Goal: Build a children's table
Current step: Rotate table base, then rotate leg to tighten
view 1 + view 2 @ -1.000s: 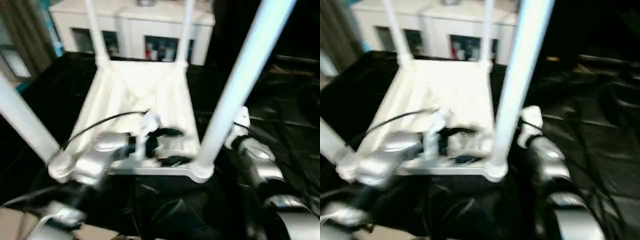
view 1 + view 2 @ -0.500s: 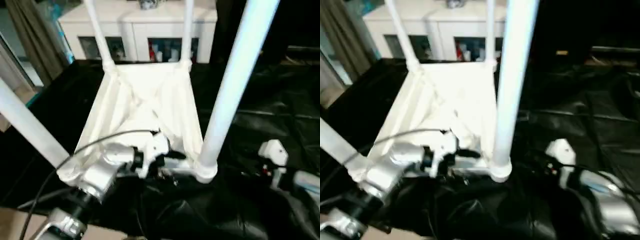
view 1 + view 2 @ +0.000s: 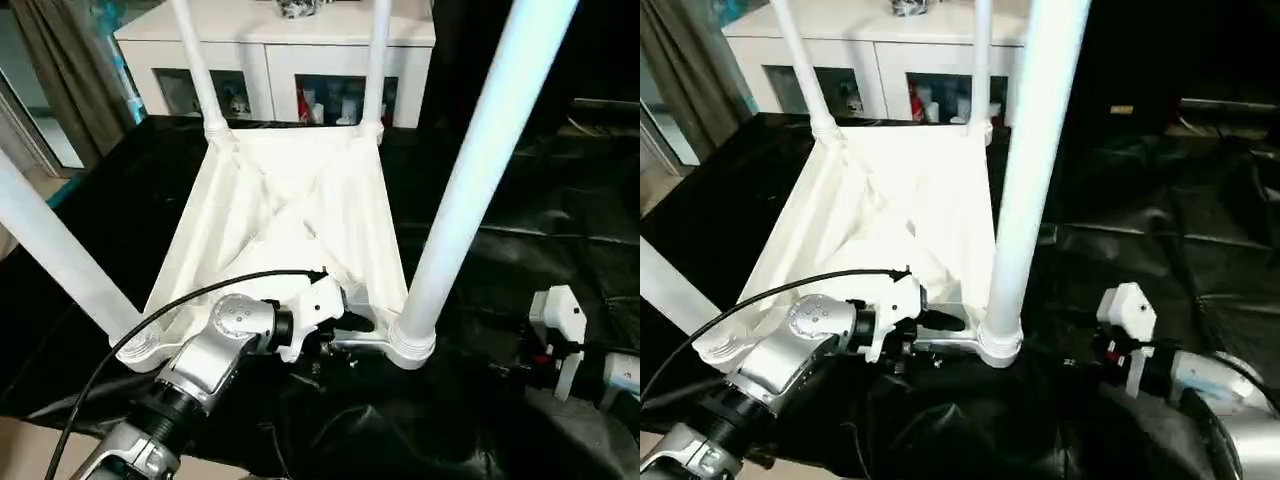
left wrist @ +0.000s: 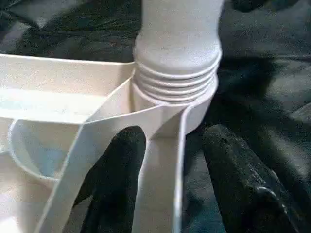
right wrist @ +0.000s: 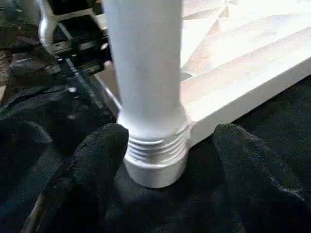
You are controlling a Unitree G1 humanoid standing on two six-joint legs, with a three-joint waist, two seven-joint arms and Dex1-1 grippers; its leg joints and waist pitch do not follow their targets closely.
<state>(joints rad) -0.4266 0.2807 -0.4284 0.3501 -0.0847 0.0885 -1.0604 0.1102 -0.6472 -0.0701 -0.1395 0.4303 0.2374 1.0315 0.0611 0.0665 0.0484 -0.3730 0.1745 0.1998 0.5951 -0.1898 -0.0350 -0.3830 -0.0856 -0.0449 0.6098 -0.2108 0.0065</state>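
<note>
White plastic children's table lies upside down with four legs seated; left gripper straddles its rim, right gripper gapes near one leg, flipping remains.

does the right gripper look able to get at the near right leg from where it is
Probably yes. The right gripper faces the near right leg with its fingers spread either side of the threaded base, and nothing lies between them.

This looks like a furnished indoor room set up for robot testing, part living space and part lab. At twelve o'clock a white sideboard with glass doors holds small items on its shelves, and at ten o'clock a grey-brown curtain hangs beside a window. The work table in front wears a crinkled black cover.
</note>
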